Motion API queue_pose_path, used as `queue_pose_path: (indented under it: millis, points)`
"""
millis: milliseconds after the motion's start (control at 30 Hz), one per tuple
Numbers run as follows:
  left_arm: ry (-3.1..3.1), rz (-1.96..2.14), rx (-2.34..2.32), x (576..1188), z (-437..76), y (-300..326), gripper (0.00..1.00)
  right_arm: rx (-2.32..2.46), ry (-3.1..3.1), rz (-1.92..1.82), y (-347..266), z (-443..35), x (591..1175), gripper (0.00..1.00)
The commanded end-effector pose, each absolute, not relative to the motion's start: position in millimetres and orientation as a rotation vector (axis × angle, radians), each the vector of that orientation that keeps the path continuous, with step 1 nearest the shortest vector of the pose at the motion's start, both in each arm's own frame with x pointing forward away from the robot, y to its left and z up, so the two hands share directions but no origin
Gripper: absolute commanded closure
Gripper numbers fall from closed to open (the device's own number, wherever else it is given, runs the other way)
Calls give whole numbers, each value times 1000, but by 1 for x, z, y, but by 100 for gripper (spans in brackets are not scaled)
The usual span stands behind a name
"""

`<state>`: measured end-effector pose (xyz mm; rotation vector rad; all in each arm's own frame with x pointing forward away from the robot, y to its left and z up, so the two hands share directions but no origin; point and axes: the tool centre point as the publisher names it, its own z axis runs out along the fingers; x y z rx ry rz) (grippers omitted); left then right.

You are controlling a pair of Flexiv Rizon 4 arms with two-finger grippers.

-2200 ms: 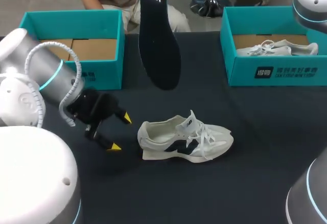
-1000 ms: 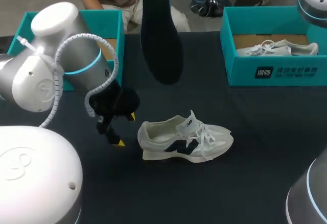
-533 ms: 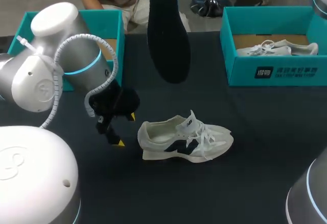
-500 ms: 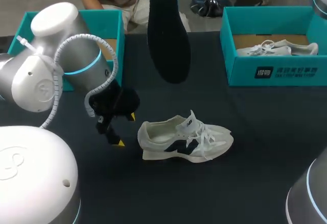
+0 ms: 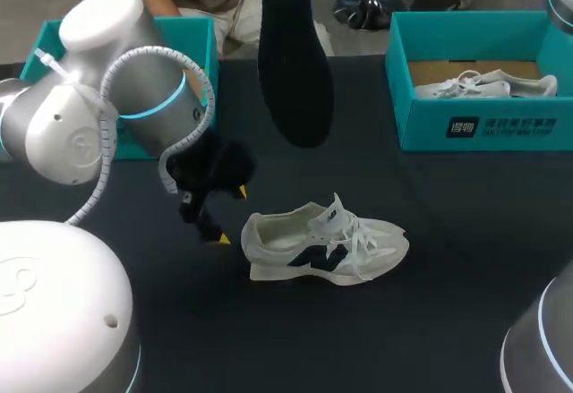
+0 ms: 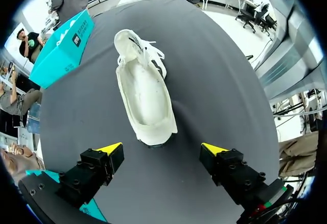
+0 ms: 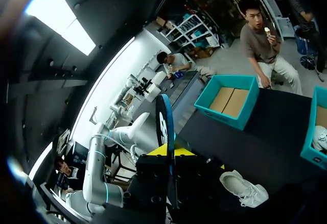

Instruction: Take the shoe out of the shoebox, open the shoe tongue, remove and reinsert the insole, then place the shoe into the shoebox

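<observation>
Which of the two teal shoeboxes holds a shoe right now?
The right-hand shoebox in the head view: a white shoe lies in it. The left-hand shoebox shows only bare cardboard inside.

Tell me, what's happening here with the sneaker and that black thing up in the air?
Two robot arms are working on a sneaker. The right gripper is shut on the black insole and holds it in the air over the table. The white shoe stands on the table, and the left gripper is open just behind its heel. The insole has not yet gone back in. One open teal shoebox waits at the far left.
</observation>
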<state>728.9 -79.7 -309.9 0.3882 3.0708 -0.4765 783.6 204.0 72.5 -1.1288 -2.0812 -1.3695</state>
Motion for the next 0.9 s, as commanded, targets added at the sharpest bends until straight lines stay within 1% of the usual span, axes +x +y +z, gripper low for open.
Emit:
queue_pose_path:
  millis: [33,333,900]
  points:
    - [3073,-436,378,737,-310,-104,0,-1132,-2082,-1367,205,73,784,100]
    - [3096,-484,339,756,-330,-141,0,-1132,-2082,-1367,205,73,784,100]
    - [3153,-473,315,775,-373,-174,0,-1132,-2082,-1367,205,73,784,100]
